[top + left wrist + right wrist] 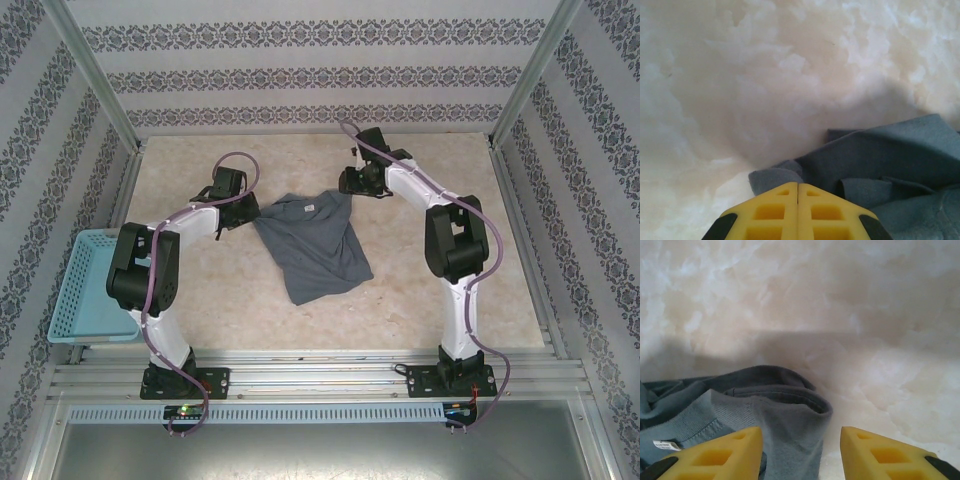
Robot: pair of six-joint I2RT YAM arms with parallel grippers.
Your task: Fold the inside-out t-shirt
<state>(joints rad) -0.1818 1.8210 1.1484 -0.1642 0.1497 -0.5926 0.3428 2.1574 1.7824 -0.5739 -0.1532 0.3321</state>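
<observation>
The inside-out t-shirt [318,250] lies rumpled and dark slate-grey at the middle of the table, its neck end toward the back. A small pale label [666,445] shows near the collar. My left gripper [243,212] is at the shirt's back left corner. In the left wrist view its yellow fingers meet, with a fold of the t-shirt [880,155] bunched right at the left gripper's [798,185] tips. My right gripper [347,183] is at the back right corner. Its yellow fingers stand apart as the right gripper [800,437] straddles a raised fold of the t-shirt [780,415], which leans toward the left finger.
A light-blue mesh basket [85,285] sits at the table's left edge, beside the left arm. The marbled tabletop [430,300] is bounded by patterned walls at the back and both sides. Bare table lies behind and in front of the shirt.
</observation>
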